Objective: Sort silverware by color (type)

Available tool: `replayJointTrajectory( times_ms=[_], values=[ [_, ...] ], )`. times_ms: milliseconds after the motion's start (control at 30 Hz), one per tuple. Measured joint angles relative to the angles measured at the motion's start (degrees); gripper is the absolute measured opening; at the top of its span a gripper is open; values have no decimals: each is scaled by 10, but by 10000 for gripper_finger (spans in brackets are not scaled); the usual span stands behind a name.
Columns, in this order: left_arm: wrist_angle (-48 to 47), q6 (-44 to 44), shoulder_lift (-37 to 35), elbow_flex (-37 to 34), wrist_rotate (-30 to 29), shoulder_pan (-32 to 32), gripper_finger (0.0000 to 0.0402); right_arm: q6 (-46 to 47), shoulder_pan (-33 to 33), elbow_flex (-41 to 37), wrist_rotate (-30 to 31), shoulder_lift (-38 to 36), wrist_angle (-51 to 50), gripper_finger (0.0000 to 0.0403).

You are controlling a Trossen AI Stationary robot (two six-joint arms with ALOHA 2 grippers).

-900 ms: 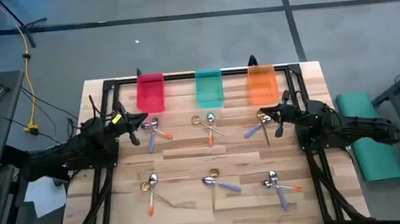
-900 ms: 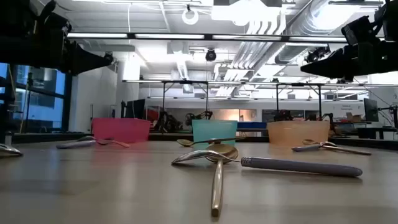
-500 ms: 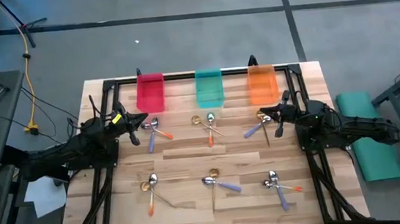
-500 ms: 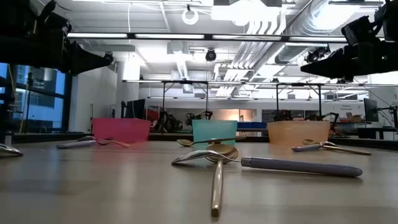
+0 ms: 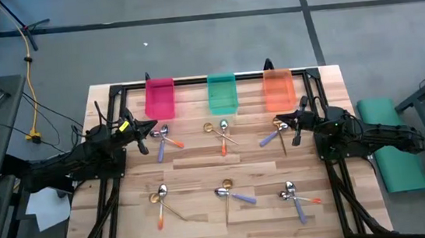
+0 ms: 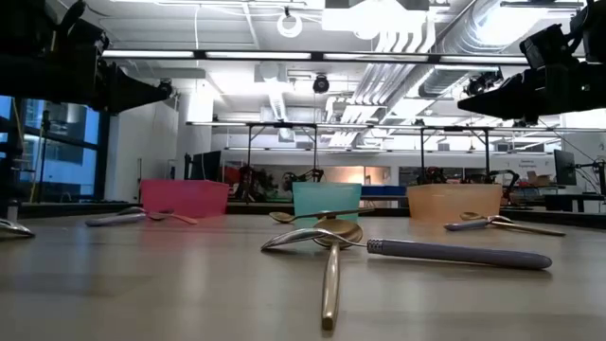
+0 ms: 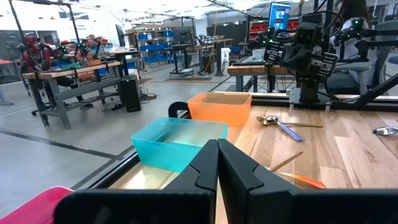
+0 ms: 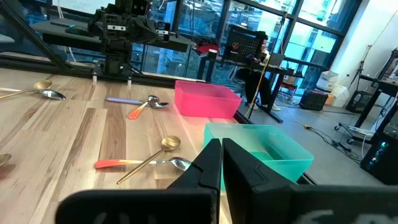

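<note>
While both arms hang above the table, I see the left gripper (image 5: 146, 140) and the right gripper (image 5: 295, 130) pinched closed on nothing, one at each side. Along the far edge stand the red bin (image 5: 160, 99), teal bin (image 5: 222, 93) and orange bin (image 5: 278, 90); from above I make out nothing inside them, though their translucent walls blur their floors. All the spoons (image 5: 221, 134) lie on the wooden table (image 5: 201, 163) in six small clusters, three just near of the bins and three along the near side. Overlapping handles make an exact count hard.
</note>
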Motion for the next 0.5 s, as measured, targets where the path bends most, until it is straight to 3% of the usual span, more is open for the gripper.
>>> replayJointTrajectory(
  times_ms=[367, 500],
  values=[
    [0, 0, 0, 0, 0, 0, 0, 0, 0, 0, 0, 0, 0, 0],
    [0, 0, 0, 0, 0, 0, 0, 70, 0, 0, 6, 0, 10, 0]
  ],
)
